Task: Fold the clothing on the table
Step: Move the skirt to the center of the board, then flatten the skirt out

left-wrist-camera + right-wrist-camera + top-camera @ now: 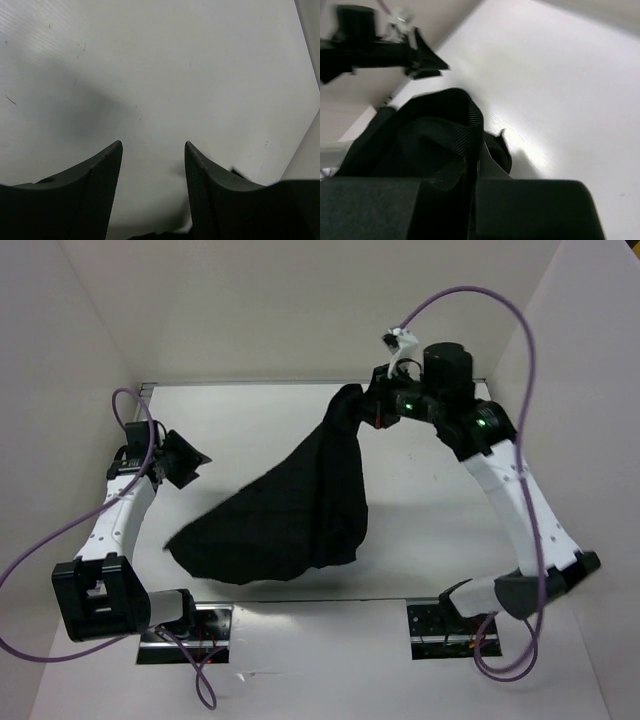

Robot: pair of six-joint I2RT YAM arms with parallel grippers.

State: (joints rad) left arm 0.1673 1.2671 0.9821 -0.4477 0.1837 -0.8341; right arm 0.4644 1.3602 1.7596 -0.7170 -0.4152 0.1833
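1. My right claw (pixel 376 412) is pressed together on the skirt (pixel 290 510), pinching its far corner. That corner looks raised, and the rest of the skirt fans down onto the table (pixel 250 420).
2. My left claw (pixel 152 150) is spread and empty, just off the skirt's left edge.
3. To fold well, I'd carry the pinched corner low and slow over the skirt toward its near hem, so the cloth lays flat (my left claw could pin the skirt's near-left corner against dragging).
4. The overhead view gives the skirt's whole spread and both arms. Only my right wrist view shows ribbed fabric bunched at the fingers, and only my left wrist view shows bare tabletop between that claw's tips.
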